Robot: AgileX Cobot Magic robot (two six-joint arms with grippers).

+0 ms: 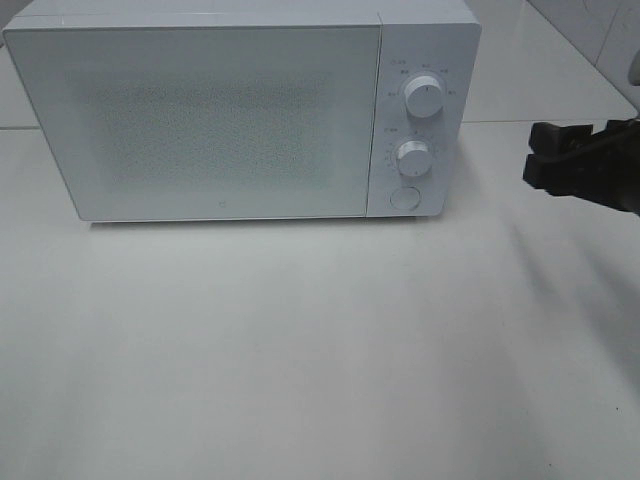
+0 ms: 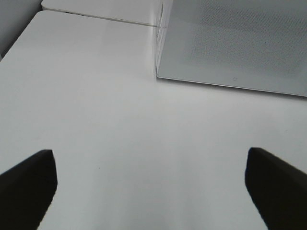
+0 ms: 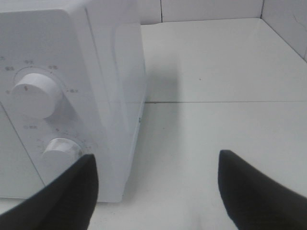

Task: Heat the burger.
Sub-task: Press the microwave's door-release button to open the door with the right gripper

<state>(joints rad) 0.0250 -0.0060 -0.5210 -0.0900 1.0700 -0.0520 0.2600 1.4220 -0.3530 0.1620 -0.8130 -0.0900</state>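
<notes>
The burger is out of view in every frame. A white microwave (image 1: 200,120) stands at the back of the table with its frosted door shut. My right gripper (image 1: 533,155) hovers to the right of the microwave's control panel, open and empty. In the right wrist view the right gripper (image 3: 158,191) has its fingers spread wide, close to the microwave's right side (image 3: 115,96). My left gripper (image 2: 151,187) is open and empty over bare table, in front of the microwave's left corner (image 2: 230,43). The left gripper does not show in the exterior high view.
The control panel carries an upper knob (image 1: 424,97), a lower knob (image 1: 411,156) and a round button (image 1: 403,197). Both knobs show in the right wrist view (image 3: 34,94) (image 3: 61,150). A white table (image 1: 300,350) and a tiled wall (image 3: 211,9) are in view.
</notes>
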